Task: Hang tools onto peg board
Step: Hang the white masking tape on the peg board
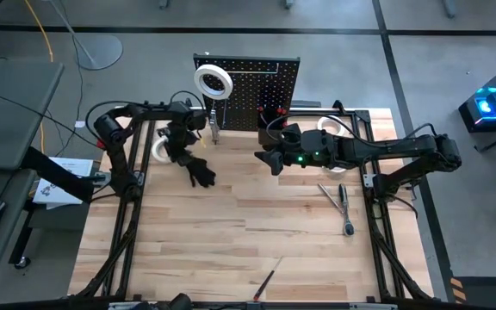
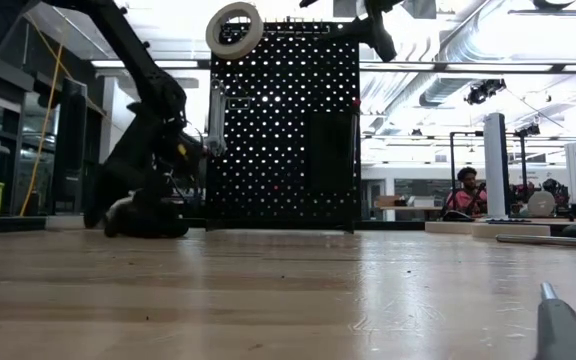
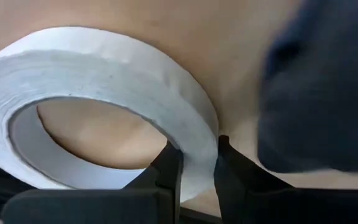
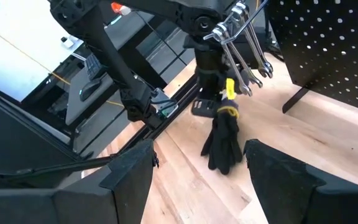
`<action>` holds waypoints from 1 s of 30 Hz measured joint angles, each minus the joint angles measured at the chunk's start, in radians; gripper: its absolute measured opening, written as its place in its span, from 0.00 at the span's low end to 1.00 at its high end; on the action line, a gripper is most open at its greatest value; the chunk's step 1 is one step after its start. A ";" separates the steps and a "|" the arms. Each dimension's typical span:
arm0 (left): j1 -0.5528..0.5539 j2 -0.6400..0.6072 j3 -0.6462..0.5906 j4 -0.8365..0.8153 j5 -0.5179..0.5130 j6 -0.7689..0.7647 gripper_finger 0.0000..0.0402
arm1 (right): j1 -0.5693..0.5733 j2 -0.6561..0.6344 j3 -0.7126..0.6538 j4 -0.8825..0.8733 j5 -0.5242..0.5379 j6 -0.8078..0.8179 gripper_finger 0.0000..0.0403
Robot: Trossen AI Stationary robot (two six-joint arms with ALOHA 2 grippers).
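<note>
The black peg board (image 1: 248,86) stands at the table's far edge, with a small bin (image 1: 272,116) on its front. One white tape roll (image 1: 213,82) hangs at its top left, and a bunch of silver wrenches (image 4: 241,50) hangs below that. My left gripper (image 1: 167,148) is down at the table's far left, shut on a second white tape roll (image 3: 98,93). Black gloves (image 1: 199,170) lie beside it. My right gripper (image 1: 263,159) is open and empty above the table in front of the bin; it also shows in the right wrist view (image 4: 197,162). My left gripper pinches the tape roll's wall (image 3: 194,149), with one finger (image 3: 166,171) inside the roll's hole and the other finger (image 3: 232,174) outside. The fingers come from above, pointing down. I cannot tell whether the roll still rests on the table.
Two tools (image 1: 341,205) lie at the table's right. A slim screwdriver (image 1: 265,280) lies near the front edge. A third white roll (image 1: 330,125) sits right of the bin. The wooden table's middle (image 1: 248,224) is bare.
</note>
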 joint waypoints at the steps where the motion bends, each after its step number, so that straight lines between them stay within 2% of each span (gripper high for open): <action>1: -0.007 -0.012 0.000 -0.008 0.024 -0.005 0.13 | 0.000 0.000 0.000 0.000 0.000 -0.004 0.61; 7: -0.054 -0.114 0.000 -0.094 0.105 -0.007 0.13 | 0.000 0.000 0.000 0.000 0.000 -0.018 0.61; 12: -0.082 -0.256 0.001 -0.160 0.117 -0.025 0.13 | 0.000 0.000 0.000 0.000 0.001 -0.046 0.61; 22: -0.129 -0.600 0.002 -0.176 0.145 -0.241 0.13 | -0.034 0.000 0.000 0.000 0.000 -0.068 0.61; 26: -0.168 -0.729 0.002 -0.163 0.196 -0.335 0.13 | -0.046 0.000 0.000 0.000 -0.006 -0.068 0.61; 30: -0.215 -0.843 0.002 -0.104 0.321 -0.422 0.13 | -0.048 0.000 0.000 0.000 -0.007 -0.085 0.61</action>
